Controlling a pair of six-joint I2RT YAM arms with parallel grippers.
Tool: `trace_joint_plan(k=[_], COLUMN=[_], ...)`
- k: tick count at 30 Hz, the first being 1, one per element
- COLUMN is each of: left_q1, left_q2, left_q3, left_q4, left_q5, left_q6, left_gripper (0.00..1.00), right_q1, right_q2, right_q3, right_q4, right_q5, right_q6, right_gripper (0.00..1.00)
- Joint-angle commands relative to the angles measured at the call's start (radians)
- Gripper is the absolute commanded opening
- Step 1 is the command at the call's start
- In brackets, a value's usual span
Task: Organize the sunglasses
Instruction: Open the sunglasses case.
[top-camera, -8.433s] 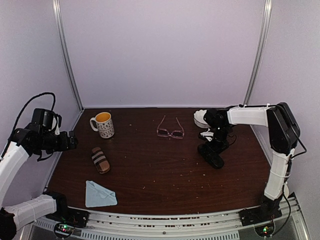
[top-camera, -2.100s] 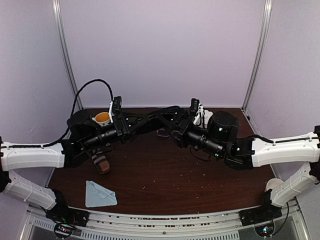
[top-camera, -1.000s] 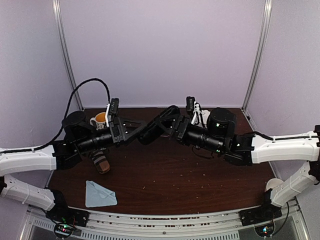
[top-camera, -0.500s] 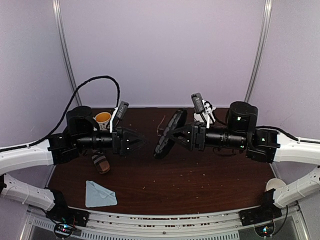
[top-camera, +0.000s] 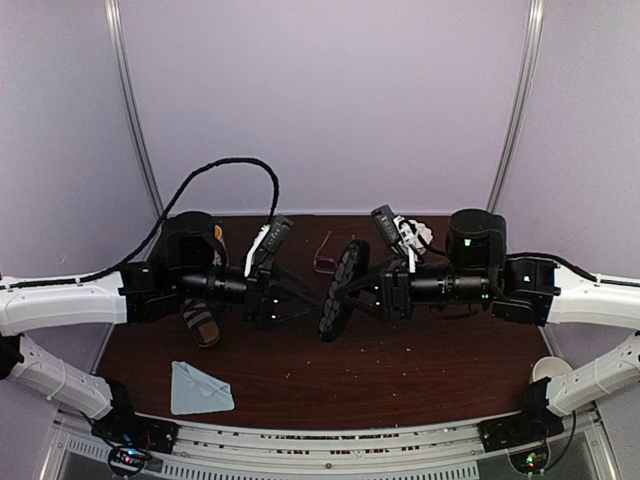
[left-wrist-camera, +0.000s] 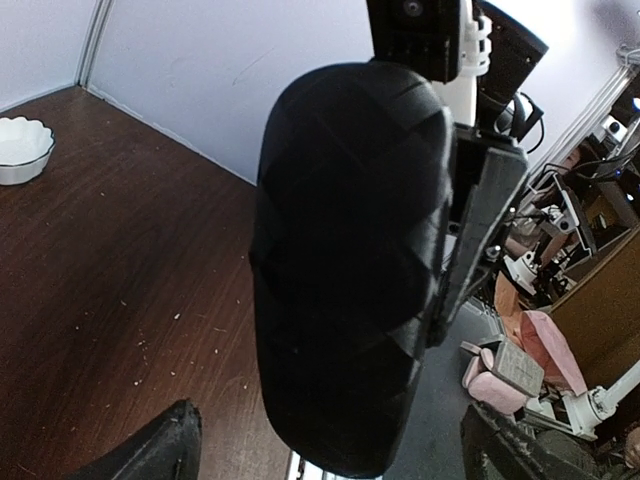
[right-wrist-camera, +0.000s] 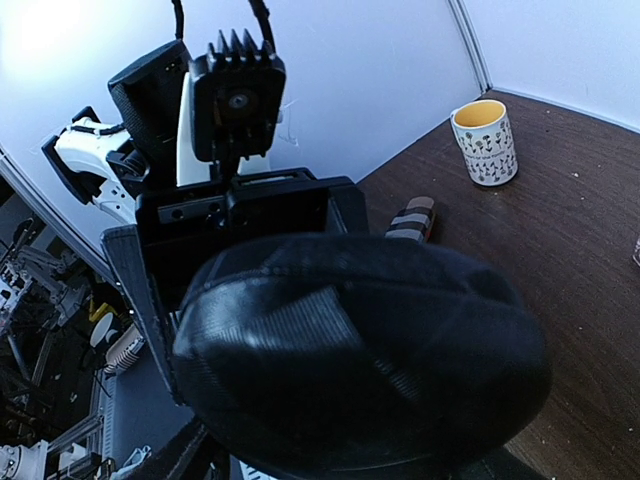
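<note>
Your right claw (top-camera: 362, 288) is clamped on the black case (top-camera: 338, 290). It holds the case up in the air above the desk (top-camera: 420, 370), standing tall and a bit tilted. I think it is held out like that so the other claw can reach it.

Your left claw (top-camera: 298, 302) points right at the case and is very near it. In the left wrist view its fingers (left-wrist-camera: 160, 452) are apart, one low on each side, and the case fills the space ahead of them. As far as I can tell, they do not touch it. The case looks shut. My guess is that both claws must work together to open it, because one claw cannot hold it and lift the lid too.

The pink glasses (top-camera: 323, 254) lie on the desk just behind the two claws, toward the back wall. Only a part shows, because the arms hide the rest. I cannot see the dark glasses anywhere, so I cannot tell where they are.

Further out, the tan striped case (top-camera: 200, 324) lies under your left arm, and a blue cloth (top-camera: 200, 388) lies near the front edge. A mug (right-wrist-camera: 485, 142) and a white bowl (left-wrist-camera: 22, 148) stand near the back.

So the tidy-up is not far along. Next, bring the left claw in slowly and pinch one half of the case. If it pushes too hard, the case could slip out and drop.
</note>
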Motion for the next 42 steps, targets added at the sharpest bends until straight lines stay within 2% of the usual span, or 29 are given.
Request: trace_joint_plan(k=[1, 5, 13, 18, 25, 31, 42], left_q1=[-0.009, -0.015, -0.029, -0.03, -0.025, 0.026, 0.093], left_q2=[0.034, 0.063, 0.089, 0.094, 0.08, 0.08, 0.077], left_q3=[0.04, 0.05, 0.058, 0.055, -0.003, -0.061, -0.135], left_q4=[0.036, 0.037, 0.041, -0.005, 0.022, 0.062, 0.074], left_q5=[0.009, 0.003, -0.011, -0.083, -0.17, -0.2, -0.228], left_q6=[0.03, 0.032, 0.04, 0.061, 0.052, -0.01, -0.044], left_gripper=[0.92, 0.88, 0.88, 0.79, 0.71, 0.65, 0.64], right_q1=[-0.004, -0.005, -0.004, -0.004, -0.002, -0.001, 0.002], right_q2=[0.0, 0.005, 0.015, 0.013, -0.004, -0.019, -0.029], right_q3=[0.043, 0.041, 0.04, 0.037, 0.023, 0.007, -0.022], right_q4=[0.011, 0.013, 0.014, 0.028, 0.015, 0.01, 0.039], right_q5=[-0.047, -0.069, -0.078, -0.116, -0.164, -0.204, -0.248], right_q6=[-0.016, -0.012, -0.008, 0.004, 0.005, 0.011, 0.041], right_gripper=[0.46, 0.44, 0.44, 0.43, 0.41, 0.41, 0.39])
